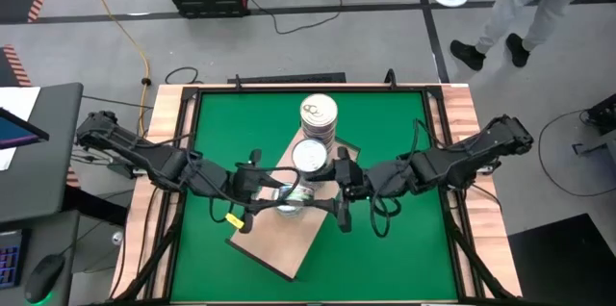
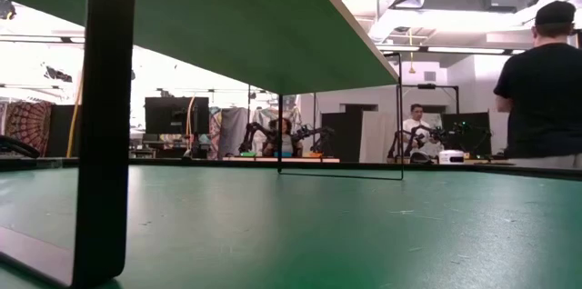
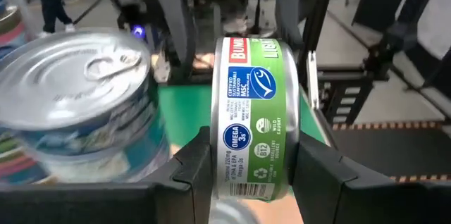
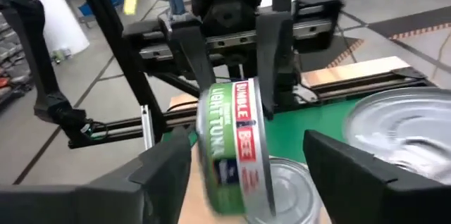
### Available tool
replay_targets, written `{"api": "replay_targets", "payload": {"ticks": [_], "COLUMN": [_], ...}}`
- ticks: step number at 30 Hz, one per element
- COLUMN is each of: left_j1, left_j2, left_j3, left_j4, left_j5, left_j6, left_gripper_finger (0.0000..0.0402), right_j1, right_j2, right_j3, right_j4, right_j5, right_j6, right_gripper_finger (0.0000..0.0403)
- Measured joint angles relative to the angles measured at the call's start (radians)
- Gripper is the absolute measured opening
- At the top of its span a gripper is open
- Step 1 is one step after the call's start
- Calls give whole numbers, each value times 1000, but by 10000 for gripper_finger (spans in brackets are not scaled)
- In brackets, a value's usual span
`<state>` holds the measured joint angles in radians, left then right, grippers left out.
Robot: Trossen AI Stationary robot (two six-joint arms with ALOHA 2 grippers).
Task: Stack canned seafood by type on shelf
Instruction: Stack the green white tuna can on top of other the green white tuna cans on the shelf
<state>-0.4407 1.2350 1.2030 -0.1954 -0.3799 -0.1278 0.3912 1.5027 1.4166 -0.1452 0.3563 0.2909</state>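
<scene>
green table (image 1: 385, 152): wood shelf (image 1: 279, 239) with tin stacks (image 1: 319, 118)

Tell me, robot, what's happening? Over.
Left gripper shut on green tin, held on edge. Right gripper open beside it. Tin stacks close by.

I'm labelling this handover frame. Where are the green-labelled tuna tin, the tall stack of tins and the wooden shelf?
green-labelled tuna tin (image 3: 251, 122): left wrist view, on its label.
tall stack of tins (image 1: 319, 114): high view, top lid.
wooden shelf (image 1: 280, 243): high view, bare near end.

Green table (image 1: 231, 133) open around shelf (image 1: 289, 239); shelf middle crowded: tin stacks (image 1: 319, 118), left gripper (image 1: 279, 195) and right gripper (image 1: 322, 191) apparently nearly meeting.
</scene>
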Motion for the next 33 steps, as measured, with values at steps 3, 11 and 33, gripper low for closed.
{"api": "replay_targets", "payload": {"ticks": [3,11,33], "left_j1": [-8,-43,-135], "left_j2": [-40,-88,78], "left_j3": [0,0,-1], "left_j4": [-85,-288,-308], "left_j5": [-19,-148,-387], "left_j6": [9,282,888], "left_gripper_finger": [138,151,152], "right_j1": [10,59,66], "right_j2": [-34,-114,-121], "right_j3": [0,0,0], "right_j4": [-18,-110,-109], "right_j5": [35,234,308], "right_j6": [0,-3,105], "right_gripper_finger": [303,302,301]}}
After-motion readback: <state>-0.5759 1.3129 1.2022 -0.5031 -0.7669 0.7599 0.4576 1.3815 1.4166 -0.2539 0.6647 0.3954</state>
